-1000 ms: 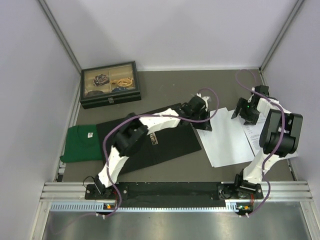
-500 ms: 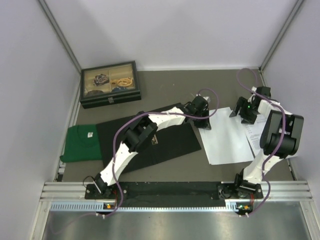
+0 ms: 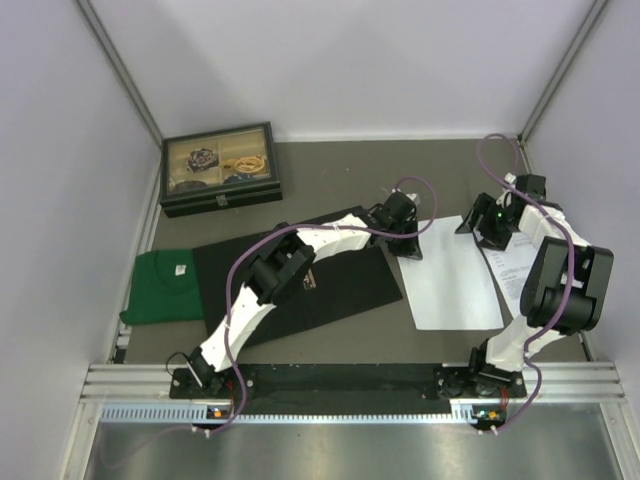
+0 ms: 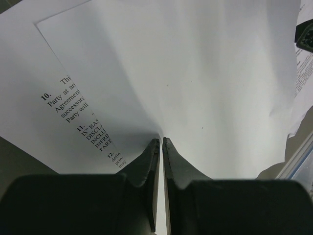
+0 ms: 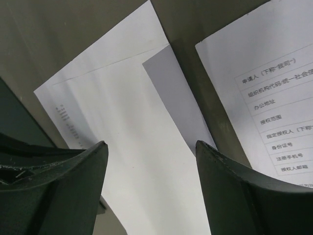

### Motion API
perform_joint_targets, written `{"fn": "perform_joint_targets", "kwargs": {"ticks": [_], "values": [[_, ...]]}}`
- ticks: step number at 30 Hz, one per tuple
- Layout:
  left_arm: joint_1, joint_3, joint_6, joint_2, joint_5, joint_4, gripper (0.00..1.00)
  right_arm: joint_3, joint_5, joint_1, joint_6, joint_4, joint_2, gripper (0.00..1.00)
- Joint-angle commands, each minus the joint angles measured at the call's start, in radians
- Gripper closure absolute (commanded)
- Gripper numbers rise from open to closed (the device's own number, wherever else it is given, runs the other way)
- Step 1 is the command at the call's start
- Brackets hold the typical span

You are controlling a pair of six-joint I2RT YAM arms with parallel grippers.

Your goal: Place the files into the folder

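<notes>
The folder (image 3: 330, 285) lies open on the table, black inside up, left of centre. The files are loose white sheets to its right: a blank top sheet (image 3: 455, 285) (image 4: 210, 73) over a printed one (image 4: 73, 110). Another printed sheet (image 3: 515, 265) (image 5: 274, 107) lies further right. My left gripper (image 3: 405, 243) (image 4: 160, 142) is shut on the left edge of the blank sheet, which bulges up at the pinch. My right gripper (image 3: 490, 228) (image 5: 149, 147) is open and empty above the far right part of the sheets (image 5: 137, 161).
A green cloth (image 3: 165, 285) lies left of the folder. A black glass-lidded box (image 3: 220, 168) stands at the back left. White walls enclose the table, with metal rails (image 3: 350, 385) along the near edge.
The left arm's elbow has swung right, and the held sheet has turned and shifted slightly toward the folder. The right gripper has risen a little.
</notes>
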Motion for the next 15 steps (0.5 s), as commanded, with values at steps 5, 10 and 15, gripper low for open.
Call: {"fn": "perform_joint_targets", "kwargs": {"ticks": [5,10,15], "values": [[0.005,0.003,0.019,0.055,-0.021,-0.070,0.88,-0.024,-0.025,0.005,0.012,0.014,-0.027,0.29],[0.005,0.000,0.021,0.062,-0.008,-0.075,0.88,-0.028,0.111,0.005,-0.008,0.007,-0.009,0.28],[0.005,0.002,0.025,0.059,-0.003,-0.076,0.88,-0.021,0.177,0.005,-0.030,0.005,0.026,0.28]]}}
